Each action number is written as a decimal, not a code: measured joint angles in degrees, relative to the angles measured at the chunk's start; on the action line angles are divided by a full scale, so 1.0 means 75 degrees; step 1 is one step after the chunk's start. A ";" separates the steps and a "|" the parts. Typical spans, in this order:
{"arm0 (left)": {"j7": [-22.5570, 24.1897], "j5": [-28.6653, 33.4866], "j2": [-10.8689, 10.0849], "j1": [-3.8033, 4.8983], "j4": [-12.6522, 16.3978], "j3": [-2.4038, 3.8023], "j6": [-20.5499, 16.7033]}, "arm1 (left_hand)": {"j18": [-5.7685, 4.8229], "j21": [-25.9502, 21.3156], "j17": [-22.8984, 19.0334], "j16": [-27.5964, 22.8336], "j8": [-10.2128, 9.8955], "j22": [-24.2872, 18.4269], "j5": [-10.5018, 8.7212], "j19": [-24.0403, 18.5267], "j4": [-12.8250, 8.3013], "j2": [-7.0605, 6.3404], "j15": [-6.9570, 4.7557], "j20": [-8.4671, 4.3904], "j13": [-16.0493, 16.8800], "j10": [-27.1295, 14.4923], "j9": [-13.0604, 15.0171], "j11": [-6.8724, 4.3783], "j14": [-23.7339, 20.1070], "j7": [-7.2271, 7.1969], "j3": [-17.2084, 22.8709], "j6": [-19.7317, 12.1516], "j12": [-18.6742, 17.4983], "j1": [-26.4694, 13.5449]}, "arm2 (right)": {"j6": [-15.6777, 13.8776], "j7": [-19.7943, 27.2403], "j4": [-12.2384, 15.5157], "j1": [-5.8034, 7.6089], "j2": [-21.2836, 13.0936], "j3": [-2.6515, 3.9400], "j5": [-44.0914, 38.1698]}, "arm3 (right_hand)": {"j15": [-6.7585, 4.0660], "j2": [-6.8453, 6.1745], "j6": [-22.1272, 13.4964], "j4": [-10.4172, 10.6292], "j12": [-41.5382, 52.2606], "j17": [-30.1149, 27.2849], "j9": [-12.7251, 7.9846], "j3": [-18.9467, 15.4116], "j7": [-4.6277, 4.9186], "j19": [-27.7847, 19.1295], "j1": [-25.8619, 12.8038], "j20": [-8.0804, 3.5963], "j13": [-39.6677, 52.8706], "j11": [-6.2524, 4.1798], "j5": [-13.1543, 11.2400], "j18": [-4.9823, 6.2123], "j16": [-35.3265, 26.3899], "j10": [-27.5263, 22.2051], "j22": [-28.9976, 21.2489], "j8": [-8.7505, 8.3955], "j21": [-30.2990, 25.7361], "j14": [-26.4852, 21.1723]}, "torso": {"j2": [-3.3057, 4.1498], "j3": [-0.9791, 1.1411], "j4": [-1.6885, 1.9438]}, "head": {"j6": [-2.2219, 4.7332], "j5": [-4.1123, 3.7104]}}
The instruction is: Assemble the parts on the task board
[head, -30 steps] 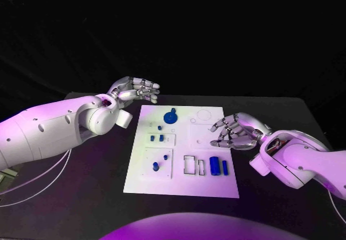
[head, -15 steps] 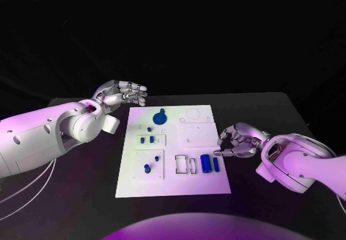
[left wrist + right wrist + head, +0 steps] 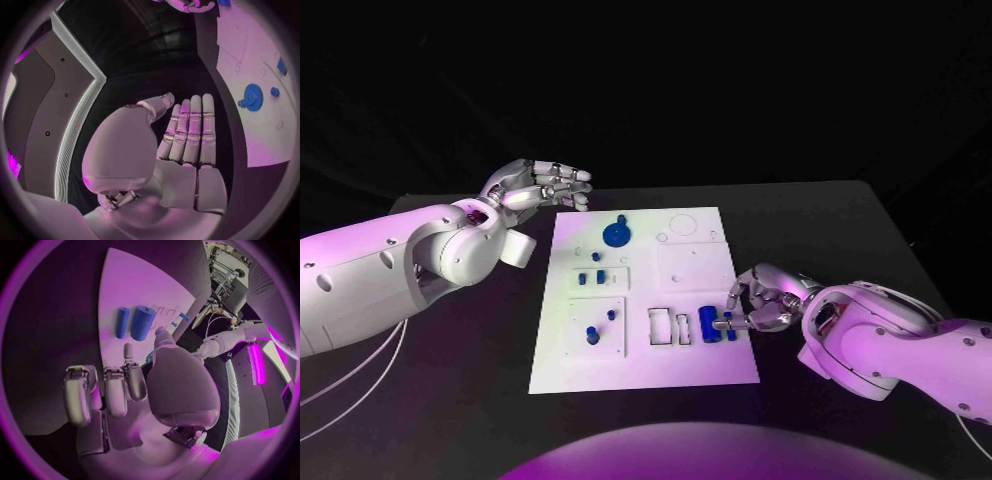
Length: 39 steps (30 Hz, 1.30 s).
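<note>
looks like a robotics lab or demo booth here: a black table (image 3: 834,215) against black drapes, a white task board (image 3: 689,365) laid out in the middle, and glowing light strips (image 3: 256,362) with cabled equipment (image 3: 226,270) off to the side.

No readable text, labels, brand marks, numbers or signs anywhere. White board (image 3: 646,360) carries faint outlines only, no lettering. Blue parts (image 3: 616,235) unmarked. Arm shells and both hands plain, no legible print.
</note>
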 measured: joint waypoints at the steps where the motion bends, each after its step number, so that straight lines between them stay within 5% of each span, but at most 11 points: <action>1: -0.0001 0.0000 -0.0002 0.0000 0.0000 0.0000 0.0000 | 0.0000 0.0000 0.0000 0.0000 0.0000 0.0000 0.0000 0.0000 0.0000 0.0000 0.0000 0.0000 0.0000 0.0000 0.0000 0.0000 0.0000 0.0000 0.0000 0.0000 0.0000 0.0000 | 0.0000 -0.0024 0.0000 -0.0009 0.0023 0.0000 -0.0026 | 0.0000 0.0002 0.0000 -0.0003 0.0000 0.0000 0.0010 -0.0017 0.0000 0.0000 -0.0002 0.0000 0.0000 0.0000 0.0000 0.0000 0.0000 0.0000 0.0000 0.0003 0.0000 0.0000 | 0.0001 0.0000 0.0000 | -0.0005 0.0004; 5: -0.0004 0.0000 -0.0016 0.0000 0.0001 0.0000 0.0001 | 0.0000 0.0000 -0.0001 0.0000 0.0000 0.0000 0.0000 0.0000 0.0000 0.0000 0.0000 0.0000 -0.0001 0.0000 0.0000 0.0000 0.0000 0.0000 0.0000 0.0000 0.0000 0.0000 | -0.0010 -0.0115 0.0003 -0.0040 0.0090 0.0000 -0.0122 | 0.0000 0.0120 0.0000 0.0018 0.0000 -0.0001 0.0081 -0.0143 0.0000 0.0000 -0.0221 0.0000 -0.0001 0.0000 0.0030 0.0000 0.0000 0.0000 0.0000 0.0089 0.0000 0.0000 | 0.0006 0.0000 0.0000 | -0.0034 0.0016; 39: -0.0046 0.0000 -0.0103 0.0000 0.0058 0.0000 0.0019 | 0.0001 -0.0058 0.0017 0.0000 0.0000 -0.0019 0.0000 0.0000 0.0021 0.0000 0.0000 0.0000 -0.0003 0.0000 0.0002 0.0000 0.0000 0.0000 -0.0021 0.0000 0.0000 0.0000 | 0.0397 -0.0662 -0.0327 -0.0257 0.0742 0.0000 -0.0884 | -0.0020 0.0164 0.0026 -0.0002 0.0000 -0.0004 0.0256 -0.0163 -0.0027 0.0000 -0.0177 0.0001 -0.0004 -0.0027 0.0029 0.0001 -0.0001 -0.0027 0.0005 0.0248 -0.0045 -0.0021 | 0.0011 -0.0001 0.0000 | -0.0152 0.0130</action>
